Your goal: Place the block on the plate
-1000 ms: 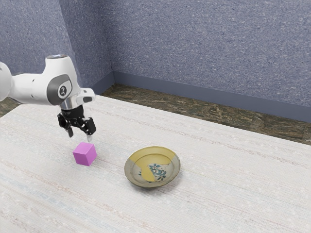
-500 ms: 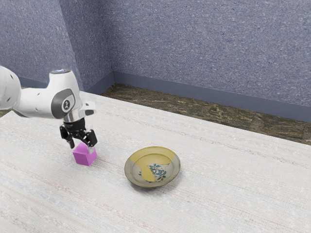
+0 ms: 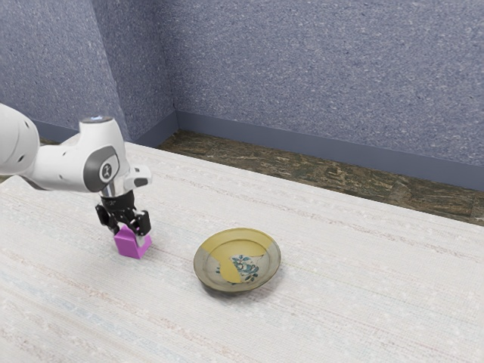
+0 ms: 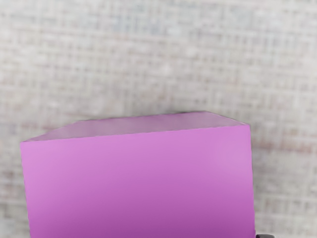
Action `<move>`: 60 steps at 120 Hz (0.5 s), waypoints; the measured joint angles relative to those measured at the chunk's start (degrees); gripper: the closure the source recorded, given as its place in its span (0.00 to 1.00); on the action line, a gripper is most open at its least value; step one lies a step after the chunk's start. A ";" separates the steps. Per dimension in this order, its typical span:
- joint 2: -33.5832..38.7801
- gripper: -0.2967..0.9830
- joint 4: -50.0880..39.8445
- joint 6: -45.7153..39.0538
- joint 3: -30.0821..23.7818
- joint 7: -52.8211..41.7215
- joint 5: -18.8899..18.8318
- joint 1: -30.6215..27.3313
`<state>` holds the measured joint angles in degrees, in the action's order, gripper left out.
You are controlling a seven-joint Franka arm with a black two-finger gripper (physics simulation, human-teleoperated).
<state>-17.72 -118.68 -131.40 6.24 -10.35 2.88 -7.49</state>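
Observation:
The black gripper point(image 3: 128, 233) is low over the pink-purple block point(image 3: 134, 248) in the exterior view, its fingers standing open at the block's sides. The upper part of the block is partly hidden behind them, and its base rests on the table. From the wrist view, the block point(image 4: 141, 183) looms large just under the hand, with a small dark bit of a finger point(image 4: 265, 236) close beside one side of it. Apart from both, toward the exterior view's right, lies the round yellow and grey plate point(image 3: 236, 261) with a blue floral pattern and nothing on it.
The pale, woven-looking tabletop point(image 3: 340, 295) surrounds the block and plate. Beyond its far edge are a dark brown floor point(image 3: 363, 183) and a speckled blue-grey wall point(image 3: 325, 76).
My hand has come down from above the block to around its upper part. The block has shifted very slightly toward the exterior view's right; the plate has stayed put.

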 joint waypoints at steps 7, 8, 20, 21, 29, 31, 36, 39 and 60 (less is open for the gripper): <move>-0.11 0.41 0.01 -0.07 0.00 -0.04 -0.06 0.01; -0.11 0.41 0.01 -0.07 0.00 -0.04 -0.07 0.01; -0.27 0.44 0.01 -0.16 0.00 -0.06 -0.25 -0.01; -0.28 0.44 0.01 -0.17 0.00 -0.06 -0.29 -0.01; -0.31 0.44 0.08 -0.21 0.00 -0.03 -0.51 0.01; -0.29 0.45 0.10 -0.22 0.00 -0.02 -0.55 0.02; -0.27 0.45 0.15 -0.24 0.00 -0.01 -0.63 0.02; -0.23 0.46 0.16 -0.25 0.00 -0.01 -0.68 0.02; 0.19 0.47 0.18 -0.31 0.00 0.15 -1.02 0.02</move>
<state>-17.53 -118.50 -131.71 6.24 -10.20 1.86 -7.47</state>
